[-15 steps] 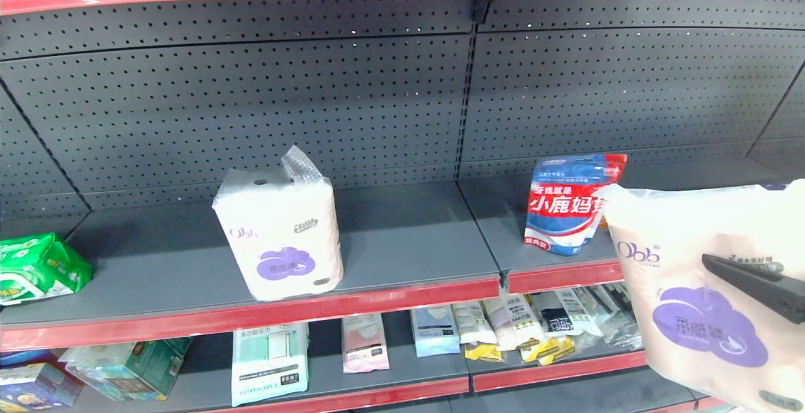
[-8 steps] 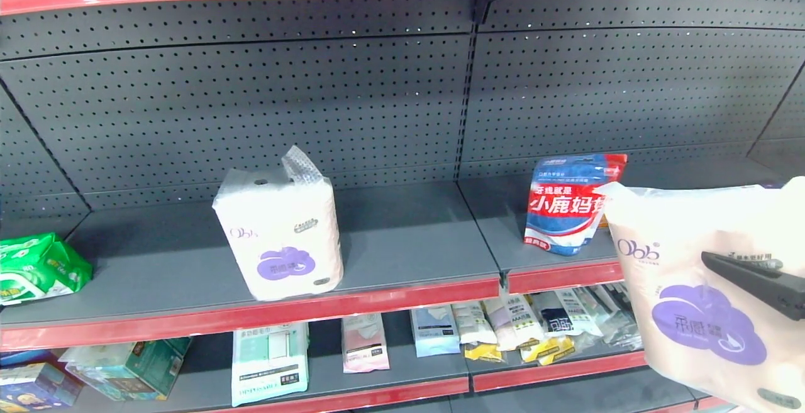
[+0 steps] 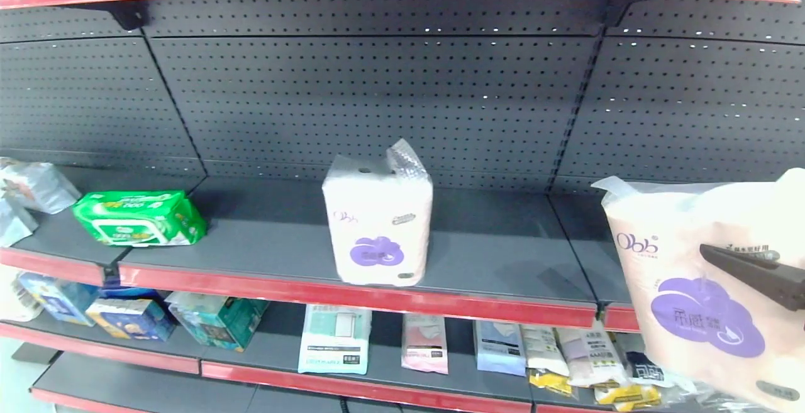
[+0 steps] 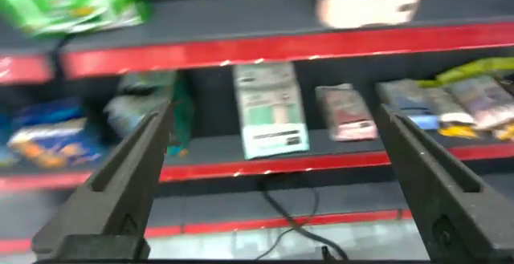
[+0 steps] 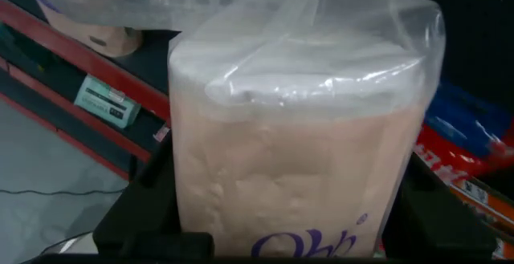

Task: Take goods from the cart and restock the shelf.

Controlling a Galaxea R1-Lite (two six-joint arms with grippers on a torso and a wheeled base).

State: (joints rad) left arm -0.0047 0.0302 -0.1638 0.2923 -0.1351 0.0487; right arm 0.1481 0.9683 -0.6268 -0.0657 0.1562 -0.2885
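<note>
Plastic film wraps the pale pack of paper rolls [image 3: 698, 287], which hangs at the right of the head view in front of the shelf [image 3: 490, 256] and is not yet on it. One of the dark fingers [image 3: 751, 273] that hold it lies across its printed face. On the same shelf a second pack [image 3: 377, 227] stands upright, well apart to the left, and a green pack [image 3: 139, 217] lies farther left. The left wrist view adds the left gripper [image 4: 273, 188], whose fingers are spread wide with nothing between them. It faces the packets [image 4: 271, 119] on a lower shelf, with a cable [image 4: 289, 216] on the floor below. The right wrist view shows the grip itself: the right gripper [image 5: 293, 224] presses a finger against each flank of the pack, and the film puckers loosely over the rolls. A blue and red pouch [image 5: 474, 136] lies beyond on the shelf. The pack looks light and soft, likely to dent under pressure, and its film is probably slippery. The firm rolled flanks at mid-height seem the best place to hold it, as the gripper does now, rather than the slack film at the top. It should probably be set down flat on its base so that it stands.
</note>
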